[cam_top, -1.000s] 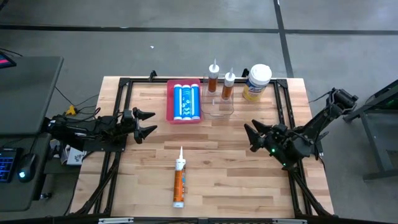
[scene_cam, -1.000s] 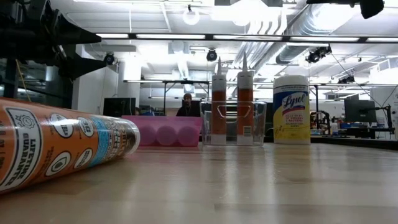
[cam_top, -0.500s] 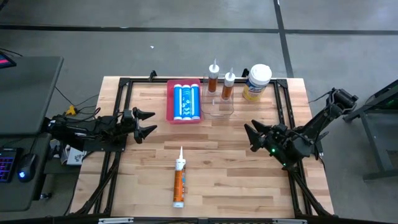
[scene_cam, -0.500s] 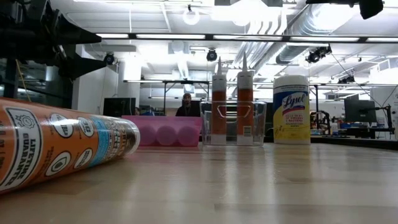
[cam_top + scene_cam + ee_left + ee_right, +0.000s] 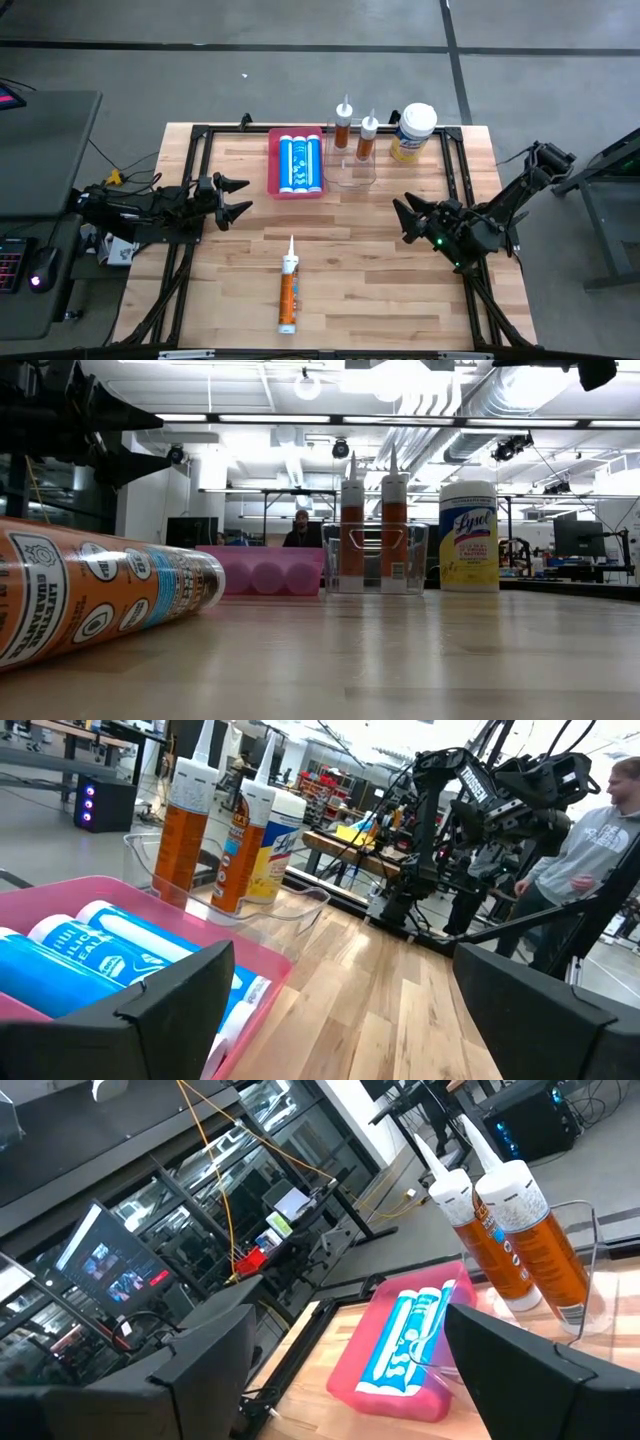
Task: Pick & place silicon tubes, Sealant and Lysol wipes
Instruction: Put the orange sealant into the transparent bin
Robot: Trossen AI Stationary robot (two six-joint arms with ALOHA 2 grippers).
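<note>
My left gripper [image 5: 238, 197] and right gripper [image 5: 405, 221] hung open and empty; a caulk cartridge [image 5: 288, 297] lay near, Lysol wipes [image 5: 413, 132] far right.

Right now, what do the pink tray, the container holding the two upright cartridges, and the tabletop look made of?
Pink tray: likely molded plastic or silicone; opaque, matte, rounded corners.
Clear container: transparent rigid plastic, probably acrylic; the two upright cartridges show through its walls.
Tabletop: wood, butcher-block style; visible grain and joined strips, light sheen.

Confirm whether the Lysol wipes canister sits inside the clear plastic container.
No. In the high view the Lysol wipes canister stands on the table right of the clear container, which holds only two orange caulk cartridges.
</note>
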